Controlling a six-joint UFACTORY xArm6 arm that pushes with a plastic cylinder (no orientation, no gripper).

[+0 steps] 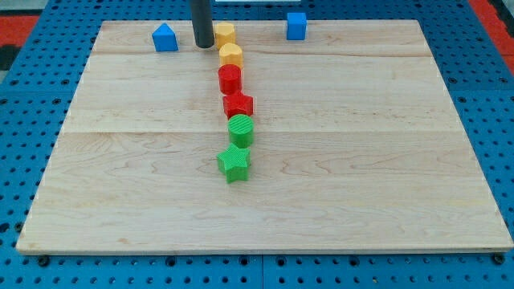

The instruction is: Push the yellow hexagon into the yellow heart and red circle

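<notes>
Two yellow blocks sit near the view's top centre. The upper one (225, 34) looks like the hexagon. The lower one (230, 54) looks like the heart, and the two touch or nearly touch. The red circle (230, 79) lies just below the heart, against it. My tip (202, 46) stands on the board just left of the upper yellow block, very close to it. I cannot tell whether it touches.
Below the red circle a column runs down the view: a red star (238, 104), a green circle (240, 128) and a green star (234, 163). A blue pointed block (165, 38) sits at the top left and a blue cube (296, 26) at the top right of the wooden board (361, 160).
</notes>
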